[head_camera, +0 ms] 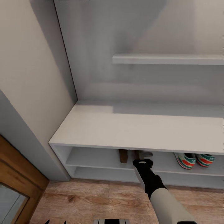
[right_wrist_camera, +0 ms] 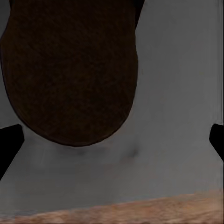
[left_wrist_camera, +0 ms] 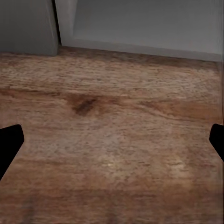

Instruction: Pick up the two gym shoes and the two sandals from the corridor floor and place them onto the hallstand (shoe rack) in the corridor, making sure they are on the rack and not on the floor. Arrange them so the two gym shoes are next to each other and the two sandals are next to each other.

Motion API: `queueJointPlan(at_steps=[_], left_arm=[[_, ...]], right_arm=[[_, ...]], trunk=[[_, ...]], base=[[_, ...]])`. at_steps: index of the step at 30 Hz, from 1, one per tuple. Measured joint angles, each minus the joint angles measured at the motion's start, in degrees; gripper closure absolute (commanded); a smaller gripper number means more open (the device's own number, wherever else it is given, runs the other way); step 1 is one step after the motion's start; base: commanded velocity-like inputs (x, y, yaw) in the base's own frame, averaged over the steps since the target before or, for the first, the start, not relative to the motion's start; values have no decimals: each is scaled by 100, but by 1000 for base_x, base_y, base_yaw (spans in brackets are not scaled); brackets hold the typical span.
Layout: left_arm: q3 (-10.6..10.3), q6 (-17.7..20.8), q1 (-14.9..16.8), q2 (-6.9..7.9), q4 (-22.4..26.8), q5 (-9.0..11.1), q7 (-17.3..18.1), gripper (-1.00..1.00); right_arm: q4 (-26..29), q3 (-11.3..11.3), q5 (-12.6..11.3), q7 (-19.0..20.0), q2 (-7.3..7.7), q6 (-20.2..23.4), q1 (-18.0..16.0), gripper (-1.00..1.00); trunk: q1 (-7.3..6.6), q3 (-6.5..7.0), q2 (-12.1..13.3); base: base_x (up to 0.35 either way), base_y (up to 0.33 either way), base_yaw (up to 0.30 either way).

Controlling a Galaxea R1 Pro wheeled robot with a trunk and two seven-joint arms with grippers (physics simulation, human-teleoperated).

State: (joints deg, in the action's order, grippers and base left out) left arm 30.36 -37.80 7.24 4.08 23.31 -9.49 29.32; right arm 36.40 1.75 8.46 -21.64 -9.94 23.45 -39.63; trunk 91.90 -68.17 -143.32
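Observation:
Both gym shoes (head_camera: 185,160) (head_camera: 205,160) stand side by side on the hallstand's (head_camera: 130,127) upper open shelf, at the right under the bench. A brown sandal (head_camera: 123,155) sits on the same shelf further left. My right gripper (head_camera: 143,155) reaches in under the bench just right of it. In the right wrist view that gripper (right_wrist_camera: 112,144) is open, its fingertips (right_wrist_camera: 9,147) wide apart, with a dark brown sandal (right_wrist_camera: 70,70) lying on the grey shelf just ahead. My left gripper (left_wrist_camera: 112,144) hangs open and empty over the corridor floor (left_wrist_camera: 112,107).
A beige wall (head_camera: 28,62) and a wooden door frame (head_camera: 18,174) close off the left side. A floating shelf (head_camera: 168,59) hangs on the back panel above the bench. The left gripper's tips (head_camera: 55,222) and part of the robot's base (head_camera: 111,221) show at the lower edge.

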Motion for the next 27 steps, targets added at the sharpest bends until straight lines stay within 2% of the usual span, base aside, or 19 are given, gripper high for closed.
queueJointPlan(at_steps=[27], left_arm=[[0, 0, 0, 0, 1, 0, 1, -100]], right_arm=[[-12, 0, 6, 3, 0, 0, 0, -100]], trunk=[[1, 0, 0]], base=[[-321, -12, 0]])
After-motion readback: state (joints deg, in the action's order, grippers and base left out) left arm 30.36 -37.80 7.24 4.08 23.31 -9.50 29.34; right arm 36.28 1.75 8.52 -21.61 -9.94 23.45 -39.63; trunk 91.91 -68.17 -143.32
